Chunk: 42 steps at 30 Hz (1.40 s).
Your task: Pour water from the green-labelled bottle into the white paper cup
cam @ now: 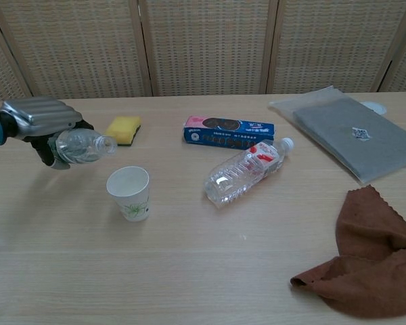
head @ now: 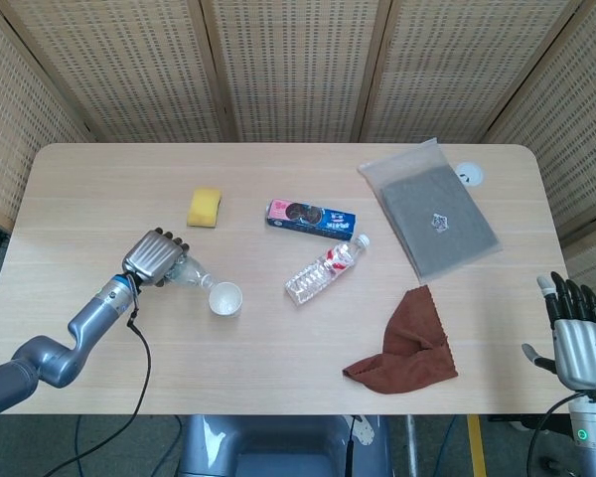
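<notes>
My left hand [head: 151,256] [cam: 37,118] grips a clear water bottle [head: 191,275] [cam: 84,145] over the table's left side. The hand covers the bottle's label. The bottle lies nearly level, with its open mouth pointing right, up and to the left of the cup and apart from it. The white paper cup [head: 224,298] [cam: 128,193] stands upright on the table, with a small green print on its side. My right hand [head: 574,333] hangs off the table's right front corner, fingers apart and holding nothing. It shows only in the head view.
A red-labelled bottle [head: 324,270] [cam: 247,170] lies on its side mid-table. Behind it are a blue cookie box [head: 311,219] [cam: 229,131] and a yellow sponge [head: 205,208] [cam: 123,130]. A brown cloth [head: 407,343] [cam: 365,254] and a grey pouch [head: 437,214] [cam: 352,132] are on the right.
</notes>
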Available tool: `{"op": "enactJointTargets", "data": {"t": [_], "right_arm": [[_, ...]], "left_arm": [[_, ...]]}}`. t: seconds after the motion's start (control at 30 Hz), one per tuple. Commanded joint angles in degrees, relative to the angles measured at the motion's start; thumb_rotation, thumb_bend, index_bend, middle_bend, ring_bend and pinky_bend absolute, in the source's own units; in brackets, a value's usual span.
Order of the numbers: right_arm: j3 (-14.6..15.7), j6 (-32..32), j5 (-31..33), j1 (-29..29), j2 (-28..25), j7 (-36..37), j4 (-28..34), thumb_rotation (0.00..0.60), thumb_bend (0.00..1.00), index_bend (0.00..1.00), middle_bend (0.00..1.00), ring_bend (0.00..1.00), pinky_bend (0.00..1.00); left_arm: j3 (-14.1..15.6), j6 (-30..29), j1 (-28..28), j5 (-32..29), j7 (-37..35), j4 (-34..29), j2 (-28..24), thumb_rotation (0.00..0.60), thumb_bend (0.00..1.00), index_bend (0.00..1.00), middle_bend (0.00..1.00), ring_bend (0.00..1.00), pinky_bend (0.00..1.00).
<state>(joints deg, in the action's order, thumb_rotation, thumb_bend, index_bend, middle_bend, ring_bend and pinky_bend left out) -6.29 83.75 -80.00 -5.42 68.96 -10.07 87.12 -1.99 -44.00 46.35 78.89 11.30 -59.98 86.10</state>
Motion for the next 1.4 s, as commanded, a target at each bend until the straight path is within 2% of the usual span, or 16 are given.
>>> {"op": "enactJointTargets", "data": {"t": [0.03, 0.1, 0.2, 0.43, 0.67, 0.9, 1.03, 1.23, 1.33, 1.4], "right_arm": [[0.0, -0.1, 0.0, 0.0, 0.0, -0.1, 0.0, 0.600, 0.00, 0.00, 0.00, 0.00, 0.00], [0.0, -0.1, 0.0, -0.1, 0.1, -0.1, 0.0, 0.600, 0.00, 0.00, 0.00, 0.00, 0.00], [0.0, -0.1, 0.0, 0.0, 0.0, 0.0, 0.0, 0.600, 0.00, 0.00, 0.00, 0.00, 0.00], [0.0, 0.1, -0.1, 0.1, -0.1, 0.3, 0.1, 0.600, 0.00, 0.00, 0.00, 0.00, 0.00], [0.3, 0.2, -0.6, 0.0, 0.0, -0.2, 0.3, 0.600, 0.00, 0.00, 0.00, 0.00, 0.00], [0.3, -0.1, -0.4, -0.2, 0.4, -1.1, 0.2, 0.600, 0.00, 0.00, 0.00, 0.00, 0.00], [0.2, -0.4, -0.1, -0.3, 0.7, -1.7, 0.0, 0.600, 0.00, 0.00, 0.00, 0.00, 0.00], [0.2, -0.9, 0.5, -0.5, 1.0, -2.2, -0.4, 0.600, 0.00, 0.00, 0.00, 0.00, 0.00], [0.1, -1.5, 0.9, -0.7, 1.3, -2.4, -0.7, 0.600, 0.00, 0.00, 0.00, 0.00, 0.00], [0.0, -1.6, 1.2, -0.7, 1.4, -2.5, -1.0, 0.600, 0.00, 0.00, 0.00, 0.00, 0.00]], "left_arm": [[-0.1, -0.3, -0.5, 0.7, -4.4, 0.3, -0.5, 0.600, 0.47, 0.65, 0.47, 0.37, 0.43], [-0.3, -0.4, -0.7, 0.8, -7.2, -0.1, -0.8, 0.600, 0.47, 0.65, 0.48, 0.37, 0.43], [-0.9, -1.5, -2.0, 0.9, -16.0, -2.4, -2.4, 0.600, 0.47, 0.65, 0.48, 0.37, 0.43], [-0.1, -4.1, -4.7, 3.5, -33.6, -4.1, -5.1, 0.600, 0.47, 0.65, 0.48, 0.37, 0.43], [0.5, -5.5, -6.7, 5.0, -51.0, -1.7, -5.6, 0.600, 0.46, 0.65, 0.48, 0.37, 0.43], [2.0, -7.8, -8.3, 8.0, -69.5, 2.7, -3.3, 0.600, 0.44, 0.65, 0.48, 0.37, 0.39], [2.5, -10.3, -9.1, 9.5, -75.6, 7.1, -0.1, 0.600, 0.44, 0.65, 0.48, 0.37, 0.39], [2.5, -15.1, -10.9, 10.2, -78.7, 13.8, 5.7, 0.600, 0.42, 0.65, 0.48, 0.37, 0.39], [1.7, -18.6, -12.1, 10.0, -79.3, 19.4, 10.5, 0.600, 0.42, 0.65, 0.48, 0.37, 0.39], [2.1, -18.4, -12.4, 10.1, -79.4, 22.7, 13.1, 0.600, 0.41, 0.65, 0.48, 0.37, 0.39]]}}
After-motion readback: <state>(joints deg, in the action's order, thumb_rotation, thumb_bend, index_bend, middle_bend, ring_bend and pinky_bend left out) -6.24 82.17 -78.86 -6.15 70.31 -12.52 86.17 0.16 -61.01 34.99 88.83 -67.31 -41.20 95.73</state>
